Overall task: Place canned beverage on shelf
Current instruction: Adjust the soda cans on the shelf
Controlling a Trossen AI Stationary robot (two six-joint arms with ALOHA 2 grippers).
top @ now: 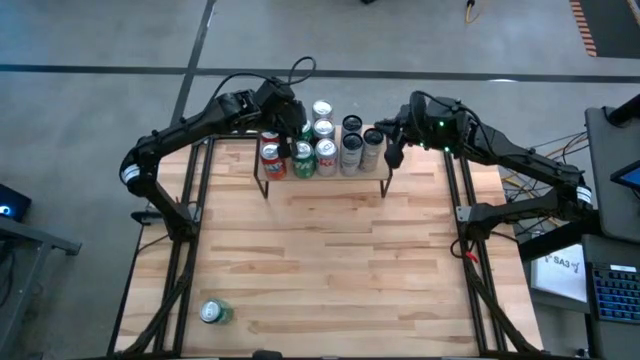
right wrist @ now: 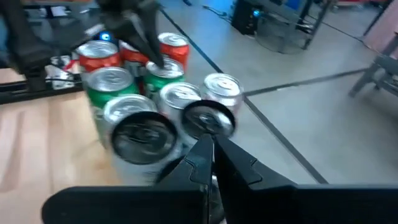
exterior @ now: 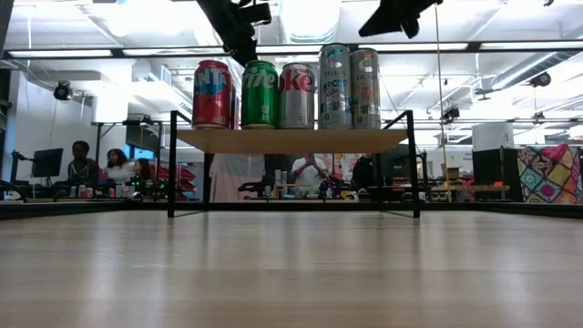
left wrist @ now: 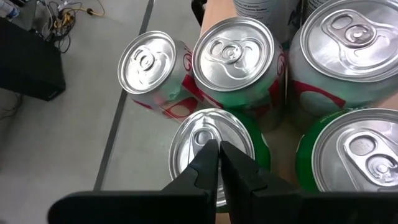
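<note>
One green can [top: 215, 313] is standing upright near the table's [top: 330, 260] front left corner; it is waiting to be placed. Several cans [top: 325, 150] are standing upright on the shelf [exterior: 291, 139]. The left gripper [top: 292, 120] and right gripper [top: 392, 150] are hovering above them, fingers pressed together, holding nothing.
</note>
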